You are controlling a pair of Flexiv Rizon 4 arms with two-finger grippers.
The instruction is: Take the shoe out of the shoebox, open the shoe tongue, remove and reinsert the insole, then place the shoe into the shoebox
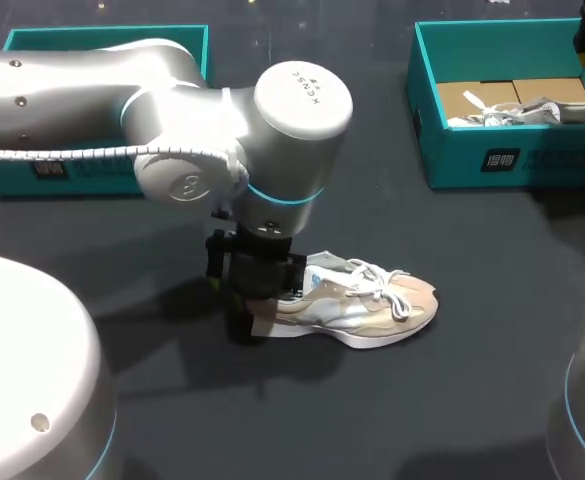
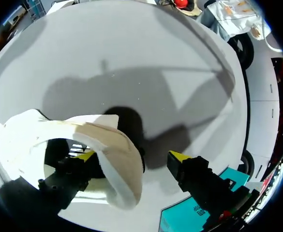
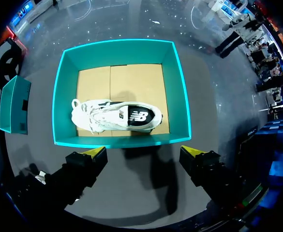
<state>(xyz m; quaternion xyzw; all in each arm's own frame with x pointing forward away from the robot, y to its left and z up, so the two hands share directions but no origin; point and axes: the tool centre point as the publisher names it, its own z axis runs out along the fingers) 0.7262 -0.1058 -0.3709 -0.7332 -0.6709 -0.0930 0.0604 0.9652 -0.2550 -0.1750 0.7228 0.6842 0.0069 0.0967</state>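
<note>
A beige and white sneaker (image 1: pixel 367 305) lies on the dark table, toe to the right. My left gripper (image 1: pixel 255 300) hangs over its heel. In the left wrist view the beige heel collar (image 2: pixel 117 159) sits between the fingers of my left gripper (image 2: pixel 131 157). One yellow tip is inside the shoe, the other fingertip (image 2: pixel 179 156) stands clear outside it, so the gripper is open. My right gripper (image 3: pixel 143 154) is open and holds nothing. It hovers over the teal shoebox (image 3: pixel 59 96), which holds a second white shoe (image 3: pixel 117 116).
The teal shoebox (image 1: pixel 512 160) with the white shoe (image 1: pixel 527 112) stands at the back right. Another teal box (image 1: pixel 32 175) is at the back left, partly behind my left arm, and its corner (image 2: pixel 189 212) shows near the left gripper.
</note>
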